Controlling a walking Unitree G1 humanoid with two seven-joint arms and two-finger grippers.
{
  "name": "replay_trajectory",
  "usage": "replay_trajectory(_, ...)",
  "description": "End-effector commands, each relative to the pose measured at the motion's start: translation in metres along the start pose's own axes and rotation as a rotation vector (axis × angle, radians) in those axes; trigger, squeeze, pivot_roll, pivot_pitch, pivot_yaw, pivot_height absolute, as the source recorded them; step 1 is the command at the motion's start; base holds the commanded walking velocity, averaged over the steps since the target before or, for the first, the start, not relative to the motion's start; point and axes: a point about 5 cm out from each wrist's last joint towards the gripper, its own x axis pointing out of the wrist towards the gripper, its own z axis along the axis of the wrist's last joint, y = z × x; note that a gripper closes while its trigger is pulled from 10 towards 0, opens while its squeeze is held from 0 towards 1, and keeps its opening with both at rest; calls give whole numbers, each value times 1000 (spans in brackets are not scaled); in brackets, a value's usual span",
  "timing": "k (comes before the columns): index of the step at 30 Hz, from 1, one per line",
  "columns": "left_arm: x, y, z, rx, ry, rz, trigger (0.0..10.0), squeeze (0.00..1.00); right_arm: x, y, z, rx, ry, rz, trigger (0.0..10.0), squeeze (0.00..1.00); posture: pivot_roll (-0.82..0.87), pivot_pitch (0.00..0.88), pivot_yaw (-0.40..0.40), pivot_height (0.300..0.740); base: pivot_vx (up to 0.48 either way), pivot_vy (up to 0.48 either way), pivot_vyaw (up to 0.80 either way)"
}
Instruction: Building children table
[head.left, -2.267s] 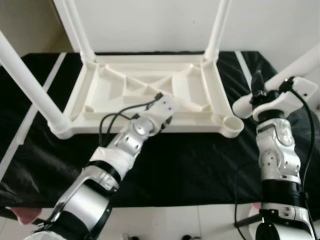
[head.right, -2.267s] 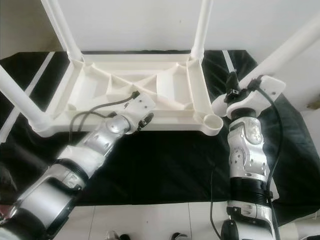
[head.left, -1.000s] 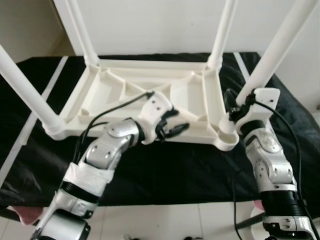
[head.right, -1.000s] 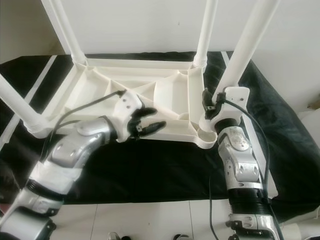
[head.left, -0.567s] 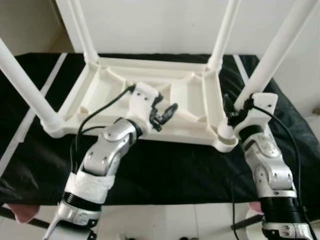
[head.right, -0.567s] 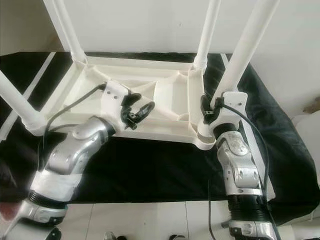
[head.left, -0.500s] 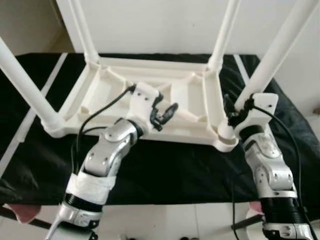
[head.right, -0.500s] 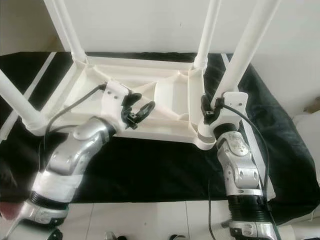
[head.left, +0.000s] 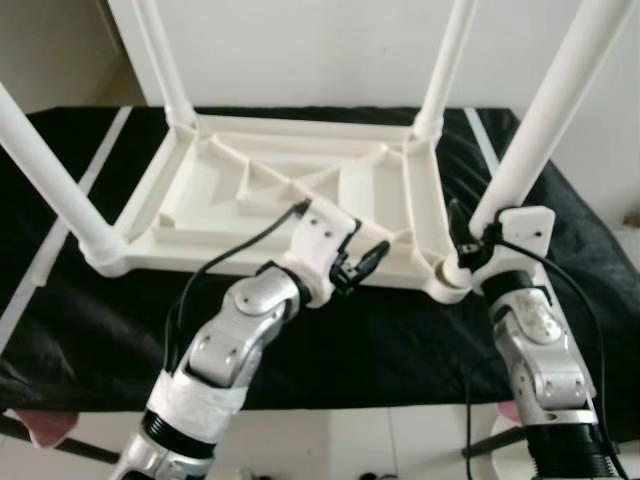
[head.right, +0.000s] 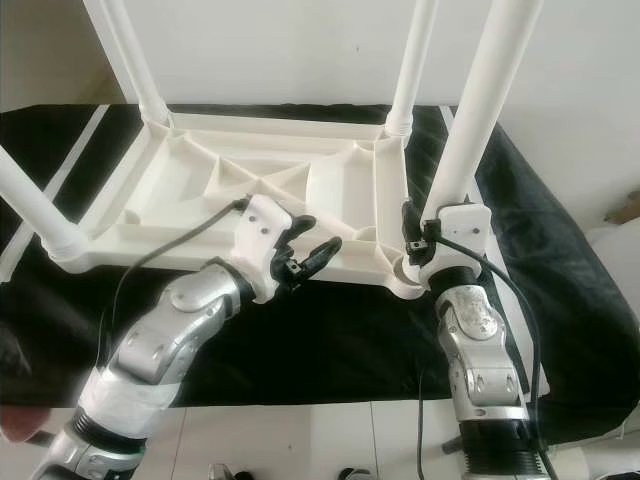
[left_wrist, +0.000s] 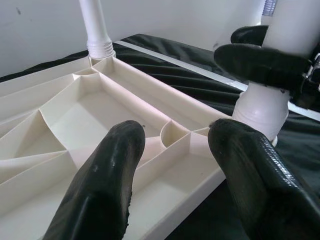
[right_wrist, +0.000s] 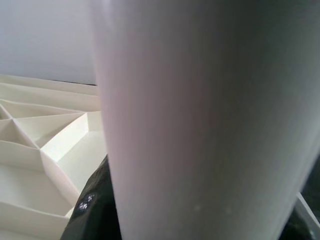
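Children's table (head.left: 290, 180): laid upside down on the black cloth (head.left: 350, 330), legs pointing up.
Leg (head.right: 480, 110): stood in the near right corner socket.
Right pincer (head.right: 420, 243): clamped on the leg's base.
Left pincer (head.left: 362, 262): fingers apart, held over the table's near rim.

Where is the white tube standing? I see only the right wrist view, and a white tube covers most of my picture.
Observer: It is the table leg, standing in the near right corner socket of the upside-down table top.
Operator: Is the right gripper holding it?
Observer: Yes, the right gripper is shut on the table leg, just above the socket.
Operator: And the left gripper?
Observer: The left gripper is open, over the near edge of the table top and holding nothing.
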Motion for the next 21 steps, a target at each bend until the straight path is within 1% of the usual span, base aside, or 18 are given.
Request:
replay_trajectory(1,0,1,2,-7,7,25,10000,0,-8,5,-13,4,43,22,10000,0,-133,162,16,740,0,0,0)
replay_trajectory(3,0,1,2,-7,7,25,10000,0,-8,5,-13,4,43,22,10000,0,-133,162,16,740,0,0,0)
replay_trajectory(4,1,1,3,-16,4,25,10000,0,-9,7,-18,17,43,35,10000,0,-130,160,26,740,0,0,0)
replay_trajectory(5,1,1,3,-16,4,25,10000,0,-9,7,-18,17,43,35,10000,0,-130,160,26,740,0,0,0)
replay_trajectory(9,2,-1,4,-28,2,18,10000,0,-4,9,-24,28,49,43,10000,0,-131,158,34,740,0,0,0)
replay_trajectory(15,2,-1,4,-28,6,10,10000,0,-1,8,-29,34,56,41,10000,0,-128,161,32,740,0,0,0)
replay_trajectory(21,0,-3,1,-23,21,-1,10000,0,-6,12,-39,69,81,72,10000,0,-118,146,34,740,0,0,0)
